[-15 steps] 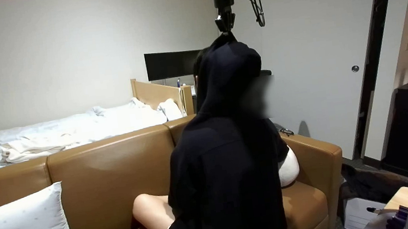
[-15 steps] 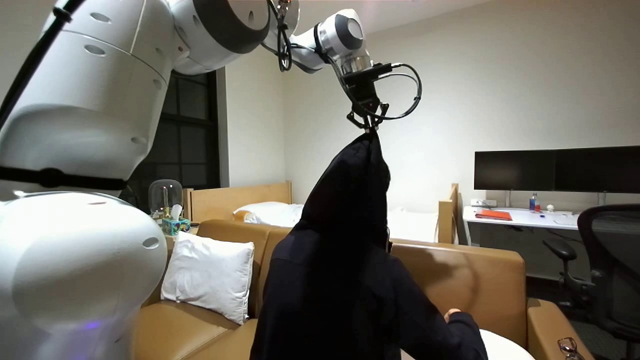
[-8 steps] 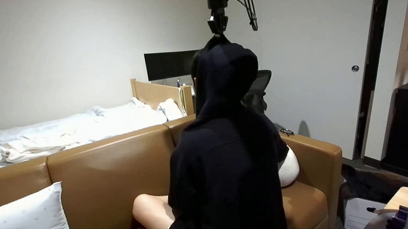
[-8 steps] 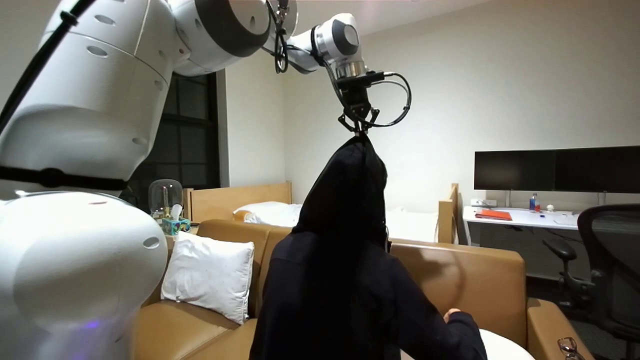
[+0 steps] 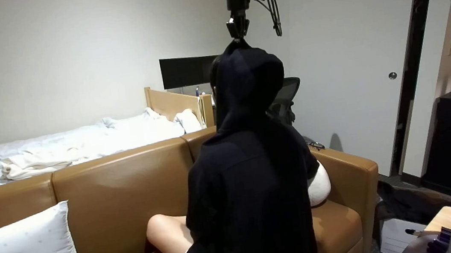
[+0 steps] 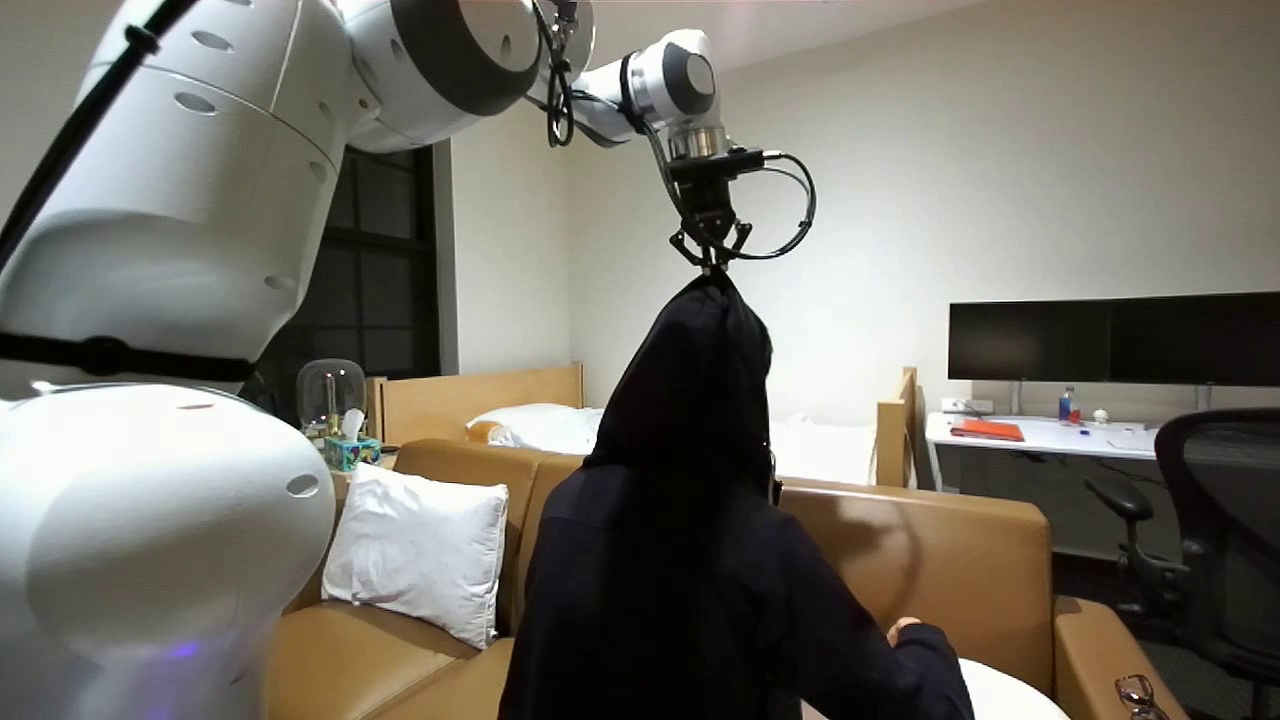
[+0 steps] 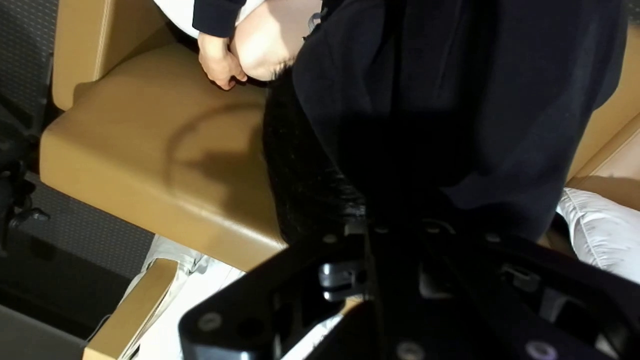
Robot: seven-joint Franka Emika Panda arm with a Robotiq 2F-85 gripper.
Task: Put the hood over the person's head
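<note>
A person in a dark hoodie (image 5: 259,191) sits on the couch, back toward the camera in both exterior views (image 6: 670,590). The black hood (image 5: 252,82) is up over the back and top of the head; it also shows in an exterior view (image 6: 690,390). My gripper (image 5: 238,39) is shut on the hood's top edge and pulls it into a peak above the head, as also seen in an exterior view (image 6: 714,268). In the wrist view, the fingertips (image 7: 395,225) are dark against the hood (image 7: 495,195). Dark hair (image 7: 305,180) shows beside the hood. The face is hidden.
The brown couch (image 5: 126,190) holds a white pillow (image 6: 420,545). A bed (image 5: 81,140) stands behind the couch. Glasses (image 6: 1140,692) lie on the couch arm. A desk with monitors (image 6: 1110,340) and an office chair (image 6: 1230,540) stand beyond.
My gripper has moved left and slightly down in both exterior views, taking the hood's peak with it. The person's body has stayed nearly still.
</note>
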